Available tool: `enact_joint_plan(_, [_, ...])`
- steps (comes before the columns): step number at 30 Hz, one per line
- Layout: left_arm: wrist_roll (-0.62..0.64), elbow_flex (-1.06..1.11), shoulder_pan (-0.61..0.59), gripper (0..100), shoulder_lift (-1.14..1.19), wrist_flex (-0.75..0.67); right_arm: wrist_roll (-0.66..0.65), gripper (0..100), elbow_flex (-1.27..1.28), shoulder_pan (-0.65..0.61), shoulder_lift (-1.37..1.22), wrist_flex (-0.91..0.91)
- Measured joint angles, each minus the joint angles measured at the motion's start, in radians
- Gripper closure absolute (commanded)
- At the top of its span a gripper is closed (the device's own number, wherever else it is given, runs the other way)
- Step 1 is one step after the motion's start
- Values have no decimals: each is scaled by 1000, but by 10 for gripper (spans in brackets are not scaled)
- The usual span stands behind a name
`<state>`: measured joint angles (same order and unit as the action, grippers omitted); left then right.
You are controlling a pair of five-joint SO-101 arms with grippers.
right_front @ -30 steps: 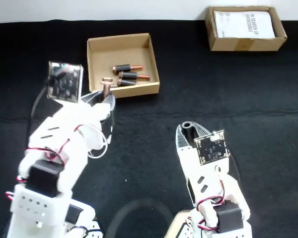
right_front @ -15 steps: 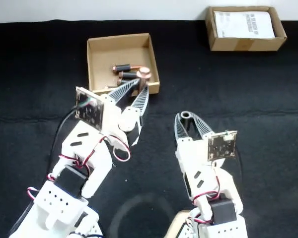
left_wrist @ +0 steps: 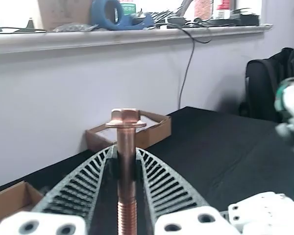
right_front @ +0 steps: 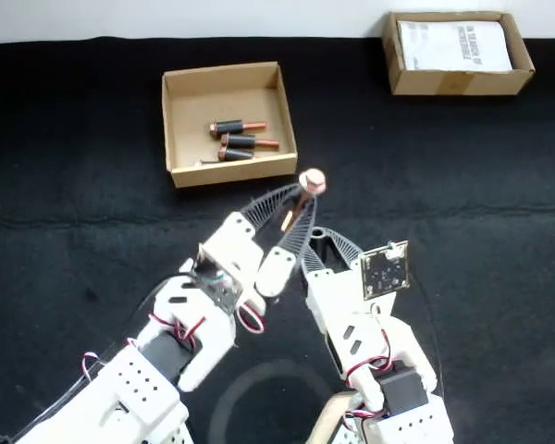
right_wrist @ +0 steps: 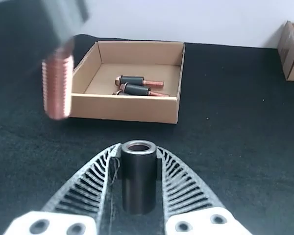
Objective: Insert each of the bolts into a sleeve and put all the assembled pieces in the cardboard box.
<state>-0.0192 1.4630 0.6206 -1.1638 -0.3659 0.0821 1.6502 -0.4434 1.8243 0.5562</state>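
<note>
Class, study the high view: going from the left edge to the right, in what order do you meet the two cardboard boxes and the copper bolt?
First the cardboard box holding assembled pieces → copper bolt → box holding a printed sheet.

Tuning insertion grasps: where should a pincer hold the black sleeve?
Grip the black sleeve by its round outer wall, from two opposite sides, as the right pincer does. It stands upright, bore open on top; that end must stay clear for the copper bolt.
</note>
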Motion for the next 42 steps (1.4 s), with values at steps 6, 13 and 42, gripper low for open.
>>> enact_joint_plan(6, [68, -3, -3, 992, 28, -14, 6, 991, -2, 0, 0, -58])
enact_joint_plan(13, [201, -219, -124, 992, 166, 31, 6, 991, -11, 0, 0, -74])
enact_joint_plan(42, [402, -367, -124, 991, 206, 296, 78, 991, -91, -58, 0, -74])
